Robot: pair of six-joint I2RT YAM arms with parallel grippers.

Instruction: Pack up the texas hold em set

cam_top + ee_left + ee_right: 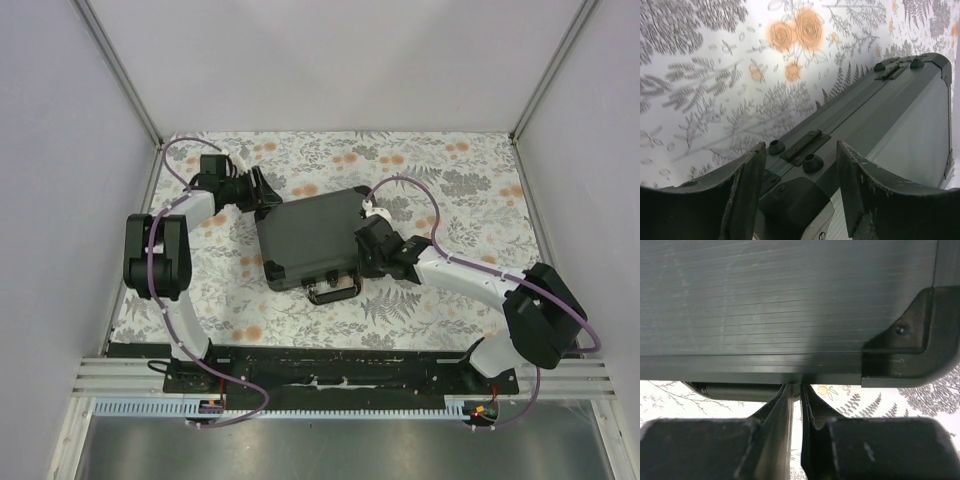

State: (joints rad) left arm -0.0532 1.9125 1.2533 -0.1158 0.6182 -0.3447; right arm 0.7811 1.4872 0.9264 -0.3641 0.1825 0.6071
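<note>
The black hard case [310, 235] lies closed and flat on the floral cloth, its handle [333, 291] facing the near edge. Chips, card decks and buttons are out of view. My left gripper [265, 195] is open at the case's far left corner. In the left wrist view its jaws [800, 147] straddle the corner cap [795, 205], beside a hinge [805, 145]. My right gripper [368, 245] is at the case's right side. In the right wrist view it [801, 387] is shut with a thin gap, its tips against the edge of the case [780, 300].
The floral tablecloth [450, 180] covers the table. Grey walls and metal posts [120, 70] close in the left, right and back. A black rail [330, 365] runs along the near edge by the arm bases.
</note>
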